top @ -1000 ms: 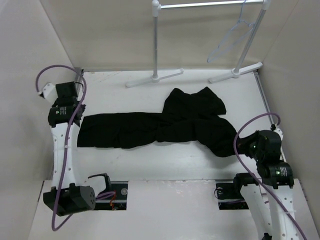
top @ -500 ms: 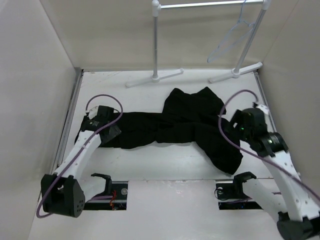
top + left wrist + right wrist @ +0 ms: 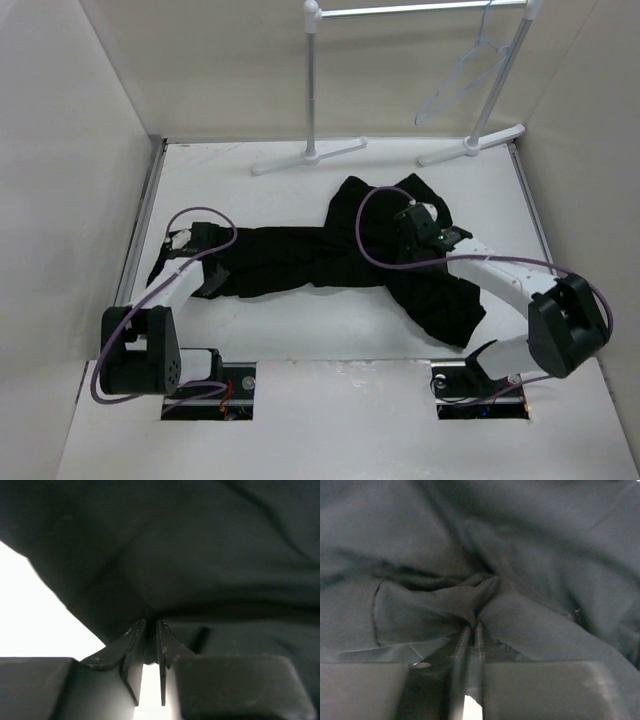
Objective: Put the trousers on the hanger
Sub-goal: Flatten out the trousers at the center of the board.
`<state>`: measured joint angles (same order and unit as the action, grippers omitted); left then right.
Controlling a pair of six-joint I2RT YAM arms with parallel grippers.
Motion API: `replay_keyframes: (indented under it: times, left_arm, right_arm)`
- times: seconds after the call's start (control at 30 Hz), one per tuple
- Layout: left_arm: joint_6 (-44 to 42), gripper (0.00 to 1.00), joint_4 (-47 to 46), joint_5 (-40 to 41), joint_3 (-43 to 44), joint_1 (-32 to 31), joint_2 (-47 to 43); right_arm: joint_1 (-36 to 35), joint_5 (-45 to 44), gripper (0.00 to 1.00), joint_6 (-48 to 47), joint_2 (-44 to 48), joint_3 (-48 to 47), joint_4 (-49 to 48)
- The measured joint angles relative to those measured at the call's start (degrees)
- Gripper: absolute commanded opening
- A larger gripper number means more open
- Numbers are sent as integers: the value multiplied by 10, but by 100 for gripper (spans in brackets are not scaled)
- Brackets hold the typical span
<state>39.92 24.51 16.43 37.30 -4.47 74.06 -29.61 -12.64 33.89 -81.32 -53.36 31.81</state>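
Top external: since 1 s ago we've swung both arms in from the desk (image 3: 300, 325) edges onto the trousers (image 3: 300, 258). Left jaws are now narrow, pinching fabric at the leg end. Right jaws are narrow too, nipping a bunched fold near the waist. We judge the lift is set up. Trousers lie flat, long axis left-right, leg end left, waist right. Hanger (image 3: 462, 75) hangs on the rack (image 3: 312, 90), far right, well apart.
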Motion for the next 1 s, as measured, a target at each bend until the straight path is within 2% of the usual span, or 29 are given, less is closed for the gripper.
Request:
replay_keyframes:
  times: [0.07,0.2,0.23,0.27,0.33,0.4,0.43,0.53,0.57,0.67,0.73,0.77,0.8,0.9,0.97,1.0]
  left_arm:
    - [0,9,-5,-7,-20,39,-14]
    - [2,8,11,-10,-43,108,-81]
    - [3,10,16,-9,-43,116,-101]
    - [4,14,21,-9,-42,117,-117]
    - [4,28,43,-9,-26,109,-141]
    - [0,45,66,-5,12,84,-147]
    - [-3,53,74,0,39,63,-144]
    - [-12,63,80,16,155,-31,-93]
    - [-16,65,78,18,196,-63,-64]
    - [-38,71,44,18,331,-155,64]
    - [-55,72,16,5,416,-194,166]
    - [-62,72,8,-10,455,-207,217]
    - [-67,73,4,-25,490,-214,264]
    - [-76,74,-9,-80,581,-220,397]
    - [-79,74,-11,-108,616,-218,462]
    - [-80,75,-10,-120,630,-217,489]
  right_arm:
    - [-31,5,4,11,16,25,-1]
    - [-152,46,4,61,119,80,28]
    - [-183,59,10,77,143,90,36]
    - [-214,73,21,95,163,98,42]
    - [-272,97,49,127,190,110,59]
    - [-300,108,64,146,197,112,84]
    - [-301,110,67,151,200,111,97]
    - [-249,98,69,151,231,95,141]
    - [-214,91,63,148,248,83,150]
    - [-87,84,15,129,292,44,137]
    - [9,83,10,121,304,33,105]
    - [47,83,10,116,303,33,92]
    - [87,85,16,111,296,33,80]
    - [167,84,50,102,248,33,43]
    - [209,79,64,95,203,33,17]
    - [228,73,67,92,181,33,3]
